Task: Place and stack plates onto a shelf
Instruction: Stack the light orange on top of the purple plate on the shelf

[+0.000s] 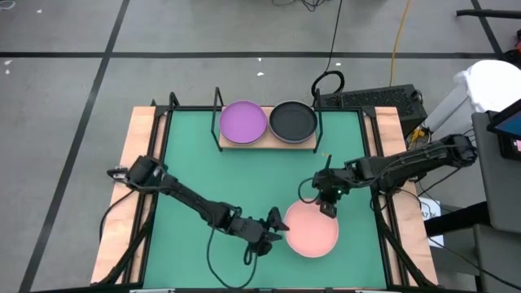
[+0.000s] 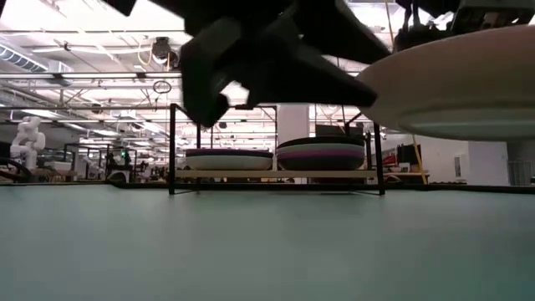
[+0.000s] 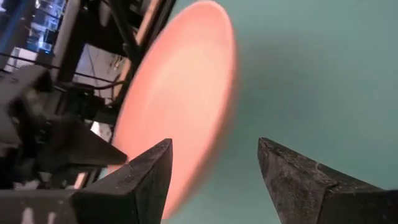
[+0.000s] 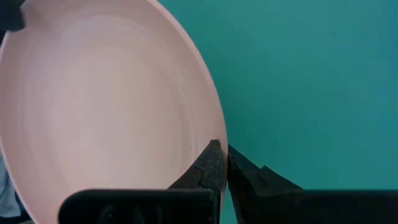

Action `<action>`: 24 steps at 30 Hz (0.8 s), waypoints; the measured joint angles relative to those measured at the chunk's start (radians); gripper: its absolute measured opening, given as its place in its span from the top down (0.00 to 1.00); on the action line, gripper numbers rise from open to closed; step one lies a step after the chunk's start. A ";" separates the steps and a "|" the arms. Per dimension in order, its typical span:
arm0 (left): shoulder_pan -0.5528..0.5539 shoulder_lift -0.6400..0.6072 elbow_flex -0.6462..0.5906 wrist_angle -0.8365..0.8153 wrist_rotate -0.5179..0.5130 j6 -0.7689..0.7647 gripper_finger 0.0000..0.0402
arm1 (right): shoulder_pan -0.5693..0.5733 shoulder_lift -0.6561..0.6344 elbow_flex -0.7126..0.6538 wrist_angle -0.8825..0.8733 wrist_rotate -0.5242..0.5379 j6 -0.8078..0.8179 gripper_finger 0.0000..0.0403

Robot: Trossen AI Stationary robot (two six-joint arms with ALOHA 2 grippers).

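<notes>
Pink plate (image 1: pixel 311 230): one, nearest the low camera, near the front edge of the table (image 1: pixel 244 175) and right of centre; in the low view its underside (image 2: pixel 456 84) hangs clear of the green surface, so it is lifted.
Right gripper (image 1: pixel 326 208): fingers pinched together on the pink plate's rim, at the plate's far edge; in the right wrist view the two fingertips (image 4: pixel 214 163) meet over the rim.
Left gripper (image 1: pixel 277 228): fingers spread apart, just beside the pink plate's left edge; in the left wrist view the plate (image 3: pixel 180 106) stands ahead of the gap, and whether a fingertip touches it cannot be told.
Shelf (image 1: pixel 267 143): one, a light-wood board with black wire posts, at the back of the table, centre.
Plates on shelf: two stacks side by side from above, a purple plate (image 1: pixel 242 121) topmost on the left and a dark grey plate (image 1: pixel 292 120) topmost on the right.
Stack depth: the low view shows layered rims (image 2: pixel 321 155) in each stack; the exact count per stack cannot be told.
Plates visible in all: three distinct ones from above.
Arms: two, both reaching to the pink plate.
</notes>
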 joint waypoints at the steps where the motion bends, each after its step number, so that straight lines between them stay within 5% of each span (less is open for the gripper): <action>1: 0.005 0.005 0.013 -0.007 0.000 0.002 0.40 | -0.005 0.000 0.000 -0.001 0.001 -0.002 1.00; 12: 0.067 0.006 0.188 -0.361 0.136 -0.026 0.61 | -0.028 0.000 0.000 -0.001 -0.025 -0.010 1.00; 24: 0.069 0.006 0.192 -0.391 0.172 0.043 0.80 | -0.028 0.000 0.000 -0.012 -0.024 -0.007 1.00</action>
